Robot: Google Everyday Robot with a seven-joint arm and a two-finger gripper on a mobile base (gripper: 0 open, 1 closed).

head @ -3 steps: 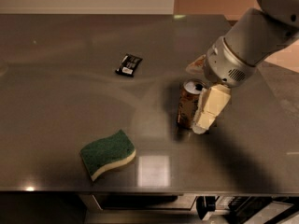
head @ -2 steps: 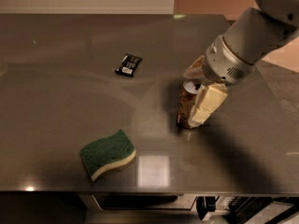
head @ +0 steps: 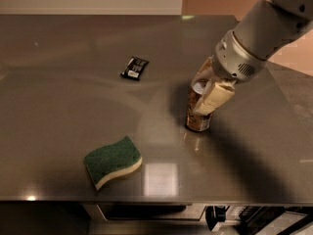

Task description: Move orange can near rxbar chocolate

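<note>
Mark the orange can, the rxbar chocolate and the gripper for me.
orange can [head: 198, 123], camera view, lower side wall.
rxbar chocolate [head: 135, 68], camera view, middle of wrapper.
gripper [head: 200, 96], camera view, its tip, at the can's top.

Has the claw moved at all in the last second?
Yes. The claw has slid a little toward the rxbar chocolate and is now at the upper part of the orange can, which has stayed put.

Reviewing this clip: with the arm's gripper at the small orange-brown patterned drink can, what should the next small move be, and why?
Probably carry the orange-brown patterned drink can a short way toward the upper left, toward the flat black wrapped bar. The gripper is down at the upright can, over its top and front. The can stands well apart from the bar, with bare tabletop between them.
</note>
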